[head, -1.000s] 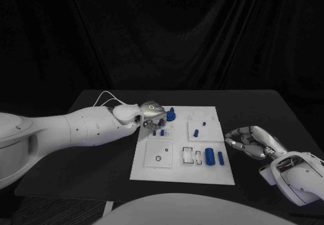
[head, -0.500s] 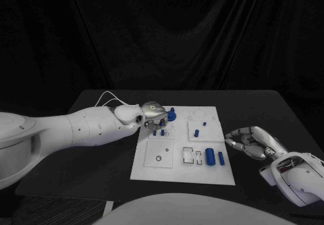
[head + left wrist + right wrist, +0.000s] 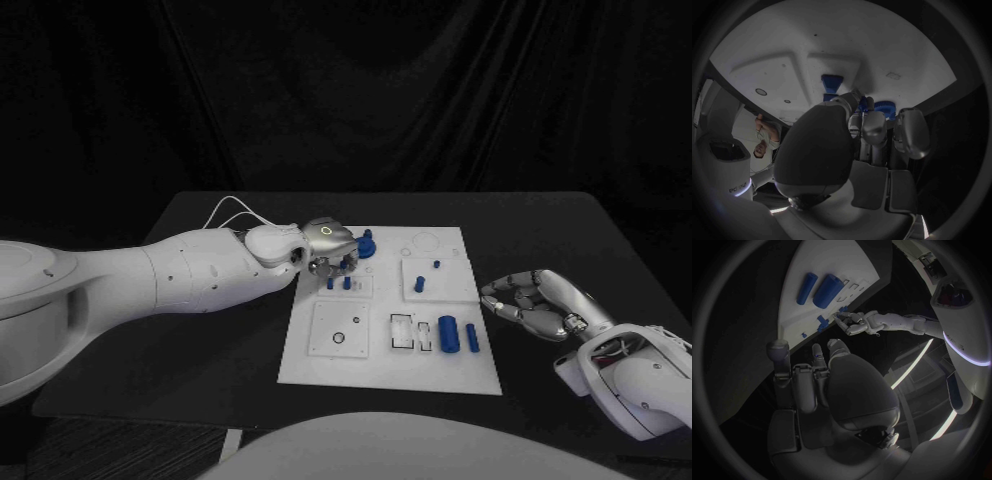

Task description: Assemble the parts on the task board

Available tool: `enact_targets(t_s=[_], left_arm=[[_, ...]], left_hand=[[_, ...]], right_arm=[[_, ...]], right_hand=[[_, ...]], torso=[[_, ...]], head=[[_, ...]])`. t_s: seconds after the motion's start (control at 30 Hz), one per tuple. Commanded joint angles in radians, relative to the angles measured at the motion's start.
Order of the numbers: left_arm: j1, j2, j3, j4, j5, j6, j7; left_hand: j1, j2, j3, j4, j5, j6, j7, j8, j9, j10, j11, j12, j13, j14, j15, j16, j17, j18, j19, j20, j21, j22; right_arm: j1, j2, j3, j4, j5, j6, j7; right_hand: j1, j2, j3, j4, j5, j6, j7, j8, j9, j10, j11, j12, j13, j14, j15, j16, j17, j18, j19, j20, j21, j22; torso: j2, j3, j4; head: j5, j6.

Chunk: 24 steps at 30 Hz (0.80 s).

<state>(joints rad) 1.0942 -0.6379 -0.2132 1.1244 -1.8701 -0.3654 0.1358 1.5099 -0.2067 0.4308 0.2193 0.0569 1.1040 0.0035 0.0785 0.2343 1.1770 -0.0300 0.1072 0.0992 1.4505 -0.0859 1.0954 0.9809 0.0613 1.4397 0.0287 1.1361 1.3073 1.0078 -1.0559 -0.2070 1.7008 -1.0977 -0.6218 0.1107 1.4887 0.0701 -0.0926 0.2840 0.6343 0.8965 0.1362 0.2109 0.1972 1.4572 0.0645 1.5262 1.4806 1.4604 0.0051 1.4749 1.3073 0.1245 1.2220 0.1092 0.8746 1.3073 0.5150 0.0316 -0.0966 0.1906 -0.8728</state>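
The white task board (image 3: 372,360) lies in the middle of the black table. My left hand (image 3: 329,246) hangs over its far left corner, fingertips pointing down. In the left wrist view, the left hand (image 3: 870,125) pinches a small blue part (image 3: 864,104) between thumb and finger, just above the board (image 3: 798,45). A round blue gear lies just beside that hand. Short blue pegs (image 3: 338,283) stand below it. My right hand (image 3: 534,303) hovers above the table right of the board, fingers curled in on nothing.
Two blue cylinders (image 3: 459,334) lie at the board's near right, beside white slotted blocks (image 3: 410,333). Two more pegs (image 3: 420,283) stand mid-board. A white cable (image 3: 231,208) loops behind my left wrist. The table's right edge lies close to my right arm.
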Motion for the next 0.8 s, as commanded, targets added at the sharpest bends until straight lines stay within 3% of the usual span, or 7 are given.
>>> enact_targets(t_s=[0.03,0.2,0.37,0.47,0.8], left_arm=[[-0.002,0.003,0.000,0.002,0.003,0.020,0.000],[-0.002,0.001,0.000,0.003,0.003,0.017,-0.005],[-0.003,-0.004,0.000,0.006,0.003,-0.011,-0.007],[-0.003,-0.011,0.000,0.009,0.003,-0.039,-0.010],[-0.002,-0.043,0.000,0.027,0.003,-0.117,-0.008]], left_hand=[[-0.005,-0.006,-0.007,0.002,-0.005,-0.007,-0.001,-0.005,-0.001,-0.016,0.000,-0.011,-0.004,-0.007,0.000,-0.009,-0.005,0.019,-0.007,0.000,-0.007,0.154],[-0.011,-0.018,-0.013,0.008,-0.006,-0.046,-0.023,-0.016,-0.009,-0.078,0.015,-0.042,-0.018,-0.008,0.006,-0.023,-0.017,0.020,-0.010,0.004,-0.020,0.151],[-0.008,-0.023,-0.031,0.007,-0.006,-0.084,-0.043,-0.015,-0.017,-0.162,0.017,-0.044,-0.032,-0.007,0.007,-0.029,-0.018,0.021,-0.010,0.006,-0.028,0.151],[-0.006,-0.026,-0.062,0.005,-0.007,-0.135,-0.062,-0.017,-0.029,-0.234,0.022,-0.043,-0.036,-0.006,0.009,-0.032,-0.018,0.021,-0.009,0.007,-0.034,0.151],[-0.015,-0.026,-0.094,0.017,-0.009,-0.146,-0.066,-0.012,-0.036,-0.259,0.018,-0.032,-0.033,-0.004,0.006,-0.021,-0.003,0.021,-0.008,0.005,-0.036,0.151]], right_arm=[[-0.003,0.000,0.000,0.001,-0.005,0.004,-0.017],[-0.003,0.000,0.000,0.001,-0.005,0.003,-0.016],[-0.003,-0.002,0.000,0.002,-0.005,0.002,-0.016],[-0.003,-0.004,0.000,0.002,-0.005,0.001,-0.016],[-0.003,-0.004,0.000,0.002,-0.005,0.000,-0.016]], right_hand=[[0.011,0.001,0.007,0.000,0.005,0.006,0.001,0.004,0.000,0.033,-0.002,-0.003,0.023,0.026,-0.004,-0.002,0.134,0.013,-0.003,0.001,-0.006,0.082],[0.011,0.001,0.007,0.000,0.005,0.006,0.001,0.004,0.000,0.033,-0.002,-0.003,0.023,0.026,-0.004,-0.002,0.134,0.013,-0.003,0.001,-0.006,0.082],[0.011,0.000,0.007,0.000,0.005,0.006,0.001,0.004,0.000,0.031,-0.002,-0.004,0.022,0.026,-0.004,-0.003,0.134,0.013,-0.003,0.001,-0.007,0.082],[0.011,0.000,0.007,0.000,0.005,0.006,0.001,0.004,0.000,0.031,-0.002,-0.004,0.022,0.026,-0.004,-0.003,0.134,0.013,-0.003,0.001,-0.007,0.082],[0.011,-0.001,0.007,0.000,0.005,0.005,0.002,0.004,-0.001,0.031,-0.002,-0.004,0.022,0.025,-0.004,-0.003,0.133,0.013,-0.003,0.001,-0.006,0.082]], torso=[[0.000,0.0003,-0.0001],[0.000,0.0003,0.0001],[0.000,0.0000,-0.0002],[0.000,0.0000,-0.0001],[0.000,-0.0001,0.0000]], head=[[0.000,0.000],[0.000,0.000],[0.002,0.000],[0.003,0.000],[0.008,0.000]])
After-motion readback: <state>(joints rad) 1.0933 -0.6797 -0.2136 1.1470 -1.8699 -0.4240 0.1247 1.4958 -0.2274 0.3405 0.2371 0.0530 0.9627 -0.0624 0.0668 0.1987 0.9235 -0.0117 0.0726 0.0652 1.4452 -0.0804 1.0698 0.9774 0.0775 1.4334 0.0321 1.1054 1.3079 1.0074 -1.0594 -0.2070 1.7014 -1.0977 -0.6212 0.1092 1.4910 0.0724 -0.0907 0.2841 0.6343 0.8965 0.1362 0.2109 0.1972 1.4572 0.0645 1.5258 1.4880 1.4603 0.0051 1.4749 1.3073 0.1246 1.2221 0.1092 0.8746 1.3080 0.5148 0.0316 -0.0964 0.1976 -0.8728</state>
